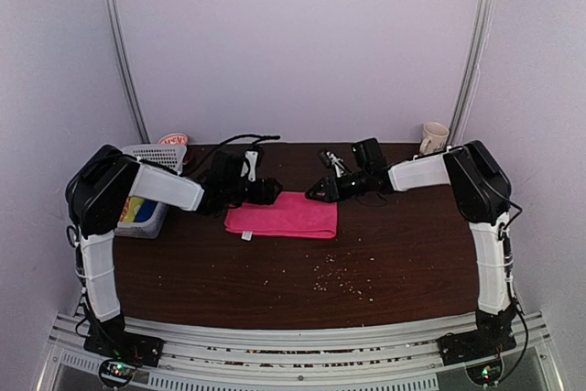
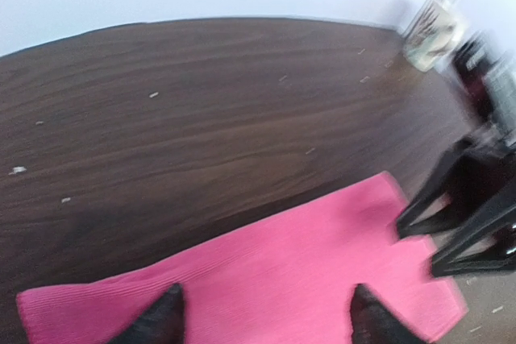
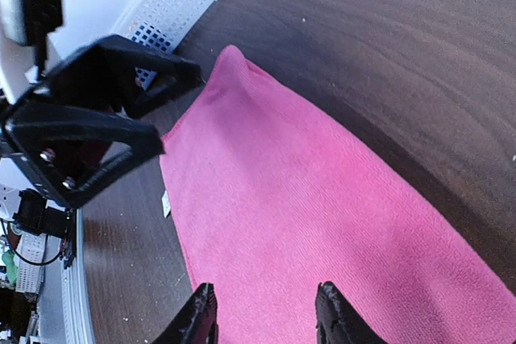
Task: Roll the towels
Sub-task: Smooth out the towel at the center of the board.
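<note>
Both grippers hover at the far edge of the pink towel (image 1: 282,215), which lies flat mid-table with its long axis running left to right. The left gripper (image 2: 266,292) is spread wide over the left end and the right gripper (image 3: 266,288) is parted over the right, neither pinching cloth. Both are equally near. Crumbs (image 1: 334,276) dot the dark wood table (image 1: 403,254), with pale walls (image 1: 293,43) behind.

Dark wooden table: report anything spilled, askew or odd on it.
Small pale crumbs lie scattered on the dark wooden table, nearer than the flat bright pink cloth towel. They look like spilled debris. Nothing else stands out.
</note>
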You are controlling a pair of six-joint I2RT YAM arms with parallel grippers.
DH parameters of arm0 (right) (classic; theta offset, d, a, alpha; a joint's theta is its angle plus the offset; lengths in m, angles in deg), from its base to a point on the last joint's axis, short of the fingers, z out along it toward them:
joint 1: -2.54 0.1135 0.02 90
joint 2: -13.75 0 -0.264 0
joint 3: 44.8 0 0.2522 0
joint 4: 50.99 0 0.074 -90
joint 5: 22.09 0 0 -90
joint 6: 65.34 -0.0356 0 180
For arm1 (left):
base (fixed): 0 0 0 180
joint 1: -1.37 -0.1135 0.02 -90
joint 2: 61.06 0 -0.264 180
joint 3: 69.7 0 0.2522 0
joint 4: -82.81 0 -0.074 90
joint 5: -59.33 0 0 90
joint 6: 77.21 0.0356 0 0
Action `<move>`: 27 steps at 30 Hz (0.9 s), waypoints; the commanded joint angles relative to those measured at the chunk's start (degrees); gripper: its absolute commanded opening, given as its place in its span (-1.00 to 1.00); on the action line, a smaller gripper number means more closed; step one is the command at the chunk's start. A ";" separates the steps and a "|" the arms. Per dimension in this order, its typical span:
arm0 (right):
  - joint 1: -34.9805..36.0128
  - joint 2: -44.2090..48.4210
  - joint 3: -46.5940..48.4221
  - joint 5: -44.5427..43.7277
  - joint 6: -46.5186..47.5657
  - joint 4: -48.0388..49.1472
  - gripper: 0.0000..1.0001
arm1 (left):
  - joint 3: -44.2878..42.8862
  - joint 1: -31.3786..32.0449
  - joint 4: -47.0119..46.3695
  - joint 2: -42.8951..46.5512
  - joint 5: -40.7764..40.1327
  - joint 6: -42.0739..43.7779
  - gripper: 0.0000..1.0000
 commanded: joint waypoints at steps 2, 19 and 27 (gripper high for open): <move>-0.15 -2.74 -1.81 2.82 -4.17 3.84 -0.17 | -0.40 -0.69 -15.63 -3.73 12.28 -5.49 -0.05; -0.15 -5.62 -2.44 -6.40 -0.82 -3.47 -0.21 | -8.98 -2.39 -10.24 -15.53 5.22 -14.81 -0.21; -0.15 -6.03 -2.50 -8.29 0.49 -5.51 -0.22 | -12.55 -3.19 -1.75 -16.21 -2.54 -16.85 -0.08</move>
